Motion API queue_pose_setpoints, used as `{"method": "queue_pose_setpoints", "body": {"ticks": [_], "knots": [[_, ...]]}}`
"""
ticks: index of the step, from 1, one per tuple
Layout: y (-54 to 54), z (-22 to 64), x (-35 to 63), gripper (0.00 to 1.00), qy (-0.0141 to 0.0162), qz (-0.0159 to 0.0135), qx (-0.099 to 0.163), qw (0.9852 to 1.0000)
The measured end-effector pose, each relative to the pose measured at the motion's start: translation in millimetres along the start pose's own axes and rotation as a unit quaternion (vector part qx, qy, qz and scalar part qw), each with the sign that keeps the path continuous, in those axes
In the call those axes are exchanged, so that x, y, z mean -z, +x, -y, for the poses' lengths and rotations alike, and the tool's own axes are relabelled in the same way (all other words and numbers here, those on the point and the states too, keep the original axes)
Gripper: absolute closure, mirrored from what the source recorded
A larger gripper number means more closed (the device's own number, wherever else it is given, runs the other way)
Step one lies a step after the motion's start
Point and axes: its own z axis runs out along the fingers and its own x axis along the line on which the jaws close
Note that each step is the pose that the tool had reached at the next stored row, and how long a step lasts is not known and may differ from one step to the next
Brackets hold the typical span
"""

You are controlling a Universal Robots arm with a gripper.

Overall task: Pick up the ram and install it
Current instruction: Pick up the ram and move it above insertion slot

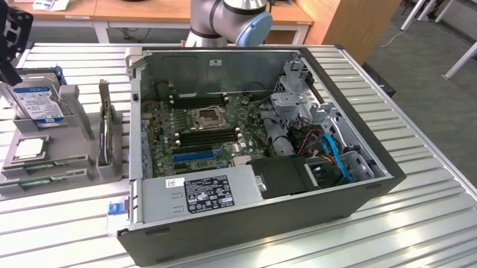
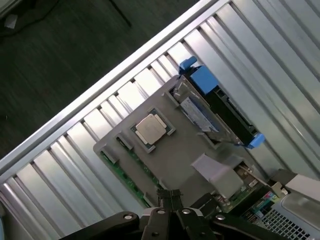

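Two ram sticks (image 1: 46, 166), long thin green boards, lie in slots along the near edge of a grey fixture (image 1: 75, 167) at the exterior view's left. In the wrist view the ram (image 2: 124, 172) shows as a green strip along the fixture's edge. My gripper (image 2: 170, 194) hangs high above the fixture, its fingers shut together with nothing between them. From outside, the gripper (image 1: 9, 61) is a black shape above the fixture's far end. The open computer case (image 1: 350, 198) lies on its side, and its motherboard (image 1: 223, 151) shows black memory slots (image 1: 201, 137).
The fixture also holds a silver processor chip (image 1: 30, 148), a hard drive (image 1: 39, 103) with a blue-white label and an upright card (image 1: 106, 131). A power supply (image 1: 205, 192) fills the case's near end, with cables (image 1: 335, 153) beside it. The slatted metal table (image 1: 417, 223) ends close behind the fixture.
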Motion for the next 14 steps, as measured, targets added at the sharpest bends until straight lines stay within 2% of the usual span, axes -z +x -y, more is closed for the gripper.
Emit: {"method": "queue_pose_setpoints", "body": {"ticks": [3, 7, 11, 14], "knots": [[0.0, 0.0, -0.2, 0.9, -0.0003, -0.0012, 0.028, 0.9996], [0.0, 0.1, -0.3, 0.9, -0.0006, -0.0027, 0.063, 0.998], [0.0, 0.0, -0.5, 0.9, -0.001, -0.0043, 0.099, 0.9951], [0.0, 0.0, -0.5, 0.9, -0.0012, -0.0054, 0.125, 0.9921]]}}
